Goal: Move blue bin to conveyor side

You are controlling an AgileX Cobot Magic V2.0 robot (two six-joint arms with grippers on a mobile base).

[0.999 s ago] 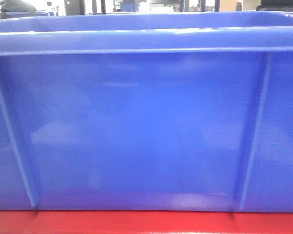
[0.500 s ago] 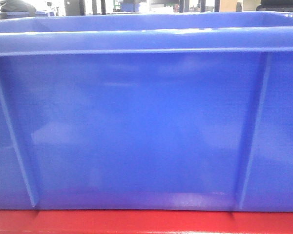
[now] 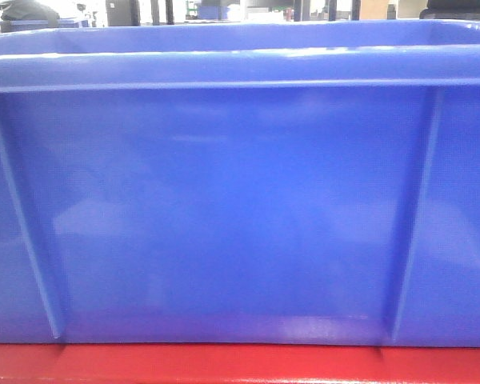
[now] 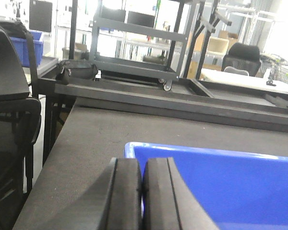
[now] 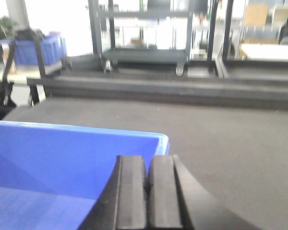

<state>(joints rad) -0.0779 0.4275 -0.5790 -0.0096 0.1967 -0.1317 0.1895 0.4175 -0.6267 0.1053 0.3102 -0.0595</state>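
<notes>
The blue bin (image 3: 224, 208) fills the front view with its ribbed near wall and thick rim. It stands on the conveyor's dark grey belt (image 4: 96, 139), and the red frame (image 3: 224, 364) runs below it. My left gripper (image 4: 142, 163) is shut on the bin's left wall, just behind the far left corner of the bin (image 4: 221, 182). My right gripper (image 5: 147, 160) is shut on the bin's right wall, behind the far right corner of the bin (image 5: 62, 158). The belt (image 5: 230, 139) stretches beyond the bin on both sides.
A black chair (image 4: 9, 96) stands left of the belt. A black bag (image 4: 77, 69) lies on a bench behind it. A wheeled metal trolley (image 4: 134, 48) and a small blue crate (image 5: 36, 48) stand further back.
</notes>
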